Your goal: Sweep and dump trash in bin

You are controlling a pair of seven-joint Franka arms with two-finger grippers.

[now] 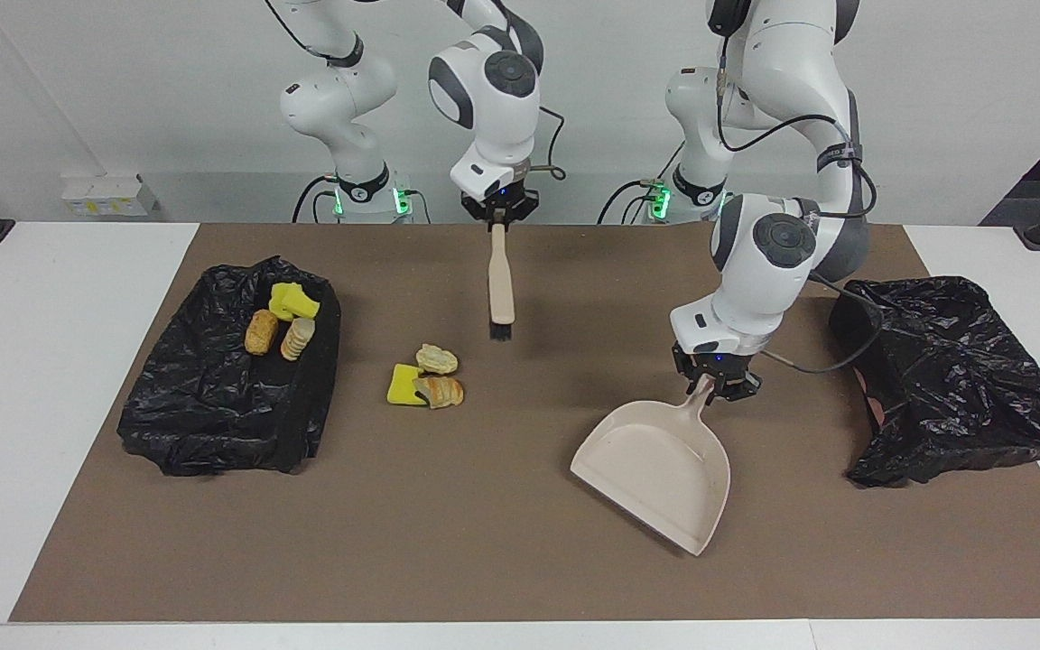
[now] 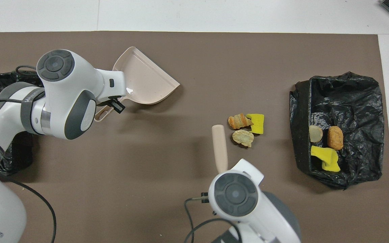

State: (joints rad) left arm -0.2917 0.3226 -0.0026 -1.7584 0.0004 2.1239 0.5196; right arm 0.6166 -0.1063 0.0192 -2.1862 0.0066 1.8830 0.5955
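On the brown mat (image 1: 484,542), between the two black-lined bins: three bits of trash (image 1: 426,379) in a tight cluster, a yellow sponge chunk (image 2: 256,122) touching a golden-brown bread lump (image 2: 238,121), with a paler lump (image 2: 243,137) just beside them, nearer to the robots. Inside the bin (image 1: 213,424) toward the right arm's end: more trash (image 1: 283,320), namely yellow sponge, a brown lump and a pale slice, all lying at the part of the bin nearer to the robots. Over the mat, right gripper (image 1: 500,217) pinched tight on the handle of the brush (image 1: 501,287), brush held roughly level with bristles down, close to the loose cluster and clear of it. Toward the left arm's end, left gripper (image 1: 712,384) clamped on the handle of the beige dustpan (image 1: 660,469), pan tilted, its open mouth turned away from the robots, well apart from the cluster. Second bin (image 1: 953,379) at the left arm's end, crumpled black plastic over it, contents not discernible.
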